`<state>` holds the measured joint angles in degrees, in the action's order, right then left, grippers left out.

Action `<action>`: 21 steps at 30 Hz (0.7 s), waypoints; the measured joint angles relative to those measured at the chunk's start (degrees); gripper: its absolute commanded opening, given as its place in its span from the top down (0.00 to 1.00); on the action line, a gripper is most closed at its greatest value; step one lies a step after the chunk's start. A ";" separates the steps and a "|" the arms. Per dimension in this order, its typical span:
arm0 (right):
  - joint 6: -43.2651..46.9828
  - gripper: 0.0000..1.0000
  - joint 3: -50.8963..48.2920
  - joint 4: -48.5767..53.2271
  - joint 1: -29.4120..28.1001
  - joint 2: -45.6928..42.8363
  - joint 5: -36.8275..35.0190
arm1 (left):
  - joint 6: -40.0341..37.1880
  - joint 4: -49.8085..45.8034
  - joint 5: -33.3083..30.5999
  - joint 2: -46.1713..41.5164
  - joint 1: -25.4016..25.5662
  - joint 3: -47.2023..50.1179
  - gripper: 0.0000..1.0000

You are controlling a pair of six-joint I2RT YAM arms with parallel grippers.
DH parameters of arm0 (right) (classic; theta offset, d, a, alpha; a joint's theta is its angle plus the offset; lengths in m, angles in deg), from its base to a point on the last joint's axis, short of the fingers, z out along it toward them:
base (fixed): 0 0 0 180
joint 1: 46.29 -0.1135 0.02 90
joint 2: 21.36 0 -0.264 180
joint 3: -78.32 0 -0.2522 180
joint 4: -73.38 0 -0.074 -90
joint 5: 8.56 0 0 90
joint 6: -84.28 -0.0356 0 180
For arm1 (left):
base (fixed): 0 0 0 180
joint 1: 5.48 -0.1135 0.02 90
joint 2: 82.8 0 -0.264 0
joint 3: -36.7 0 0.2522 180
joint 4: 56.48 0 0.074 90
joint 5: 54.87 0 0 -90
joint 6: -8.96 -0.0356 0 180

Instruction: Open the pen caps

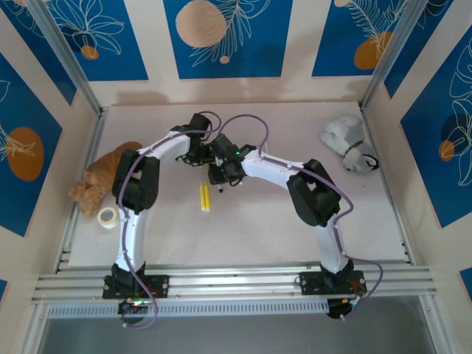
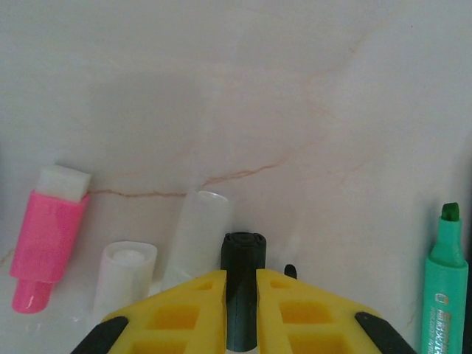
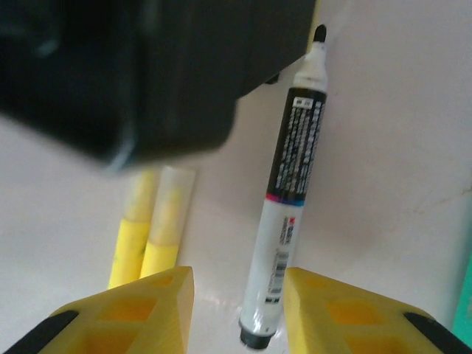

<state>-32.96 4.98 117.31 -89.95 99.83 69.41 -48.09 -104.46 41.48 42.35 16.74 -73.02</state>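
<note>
The left gripper (image 2: 241, 276) is clamped on a black cap (image 2: 243, 254), which stands up between its yellow fingers; seen from above, that grip is buried under the two wrists. The right gripper (image 3: 240, 273) has its jaws spread, and the butt end of a black-and-white marker (image 3: 287, 199) lies in the gap, close to the finger on the 3 o'clock side. The marker's bare tip points toward 12 o'clock. Around the left gripper, a tall clear cap (image 2: 199, 232) stands just beside the black cap at 10 o'clock. A short clear cap (image 2: 127, 276) lies at 9 o'clock, with a pink highlighter (image 2: 46, 240) beyond it. An uncapped green highlighter (image 2: 446, 287) is at 3 o'clock. In the right wrist view a dark blurred mass (image 3: 133, 74) at 11 o'clock covers much of the tabletop (image 3: 398, 147) and hides the far ends of two yellow highlighters (image 3: 151, 228) lying side by side. From above, those highlighters lie at 6 o'clock of the meeting grippers. An orange soft toy (image 1: 103, 177) and a tape roll (image 1: 108, 217) are close together at 9 o'clock, and a white soft toy (image 1: 346, 141) is at 2 o'clock. The left arm (image 1: 136, 184) and right arm (image 1: 313, 195) bend inward at the elbows, with their wrists nearly touching at mid-table.
</note>
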 measured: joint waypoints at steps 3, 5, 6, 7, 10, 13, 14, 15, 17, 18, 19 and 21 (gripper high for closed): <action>0.83 0.62 3.87 2.84 -0.63 2.54 -3.37 | 0.04 0.96 0.02 -0.48 -0.68 0.87 0.87; 1.16 0.62 5.79 4.35 -0.94 3.65 -4.81 | 0.04 0.96 0.04 -0.72 -1.16 1.22 0.87; 1.29 0.62 6.40 4.79 -1.05 4.17 -5.64 | 0.04 1.03 0.02 -0.81 -1.33 1.36 0.87; 1.38 0.63 7.02 5.35 -1.14 4.63 -6.08 | 0.04 1.05 0.04 -0.87 -1.49 1.42 0.87; 1.53 0.62 8.33 7.10 -1.11 6.47 -7.21 | 0.09 1.09 -0.02 -0.96 -1.60 1.57 0.87; 1.68 0.63 8.44 6.73 -1.14 6.73 -7.52 | 0.09 1.88 -0.17 -1.33 -1.79 2.29 0.88; 1.66 0.64 8.44 6.69 -1.14 6.73 -7.52 | 0.09 2.14 -0.13 -1.36 -1.86 2.51 0.88; 1.66 0.65 8.44 6.67 -1.14 6.73 -7.52 | 0.09 2.34 -0.07 -1.51 -1.86 2.69 0.88; 1.66 0.65 8.44 6.71 -1.11 6.73 -7.54 | 0.09 2.78 0.02 -1.66 -1.86 3.04 0.88; 1.66 0.65 8.44 6.69 -1.11 6.75 -7.52 | 0.11 2.97 0.07 -1.70 -1.90 3.19 0.88; 1.66 0.65 8.44 6.67 -1.03 6.75 -7.50 | 0.11 3.15 0.09 -1.77 -1.92 3.32 0.88; 1.66 0.65 8.31 6.51 -0.90 6.75 -7.48 | 0.15 3.32 0.07 -1.84 -1.92 3.41 0.88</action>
<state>-31.30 13.29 123.83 -90.84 106.58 61.93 -47.93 -101.14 41.54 40.51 14.81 -69.61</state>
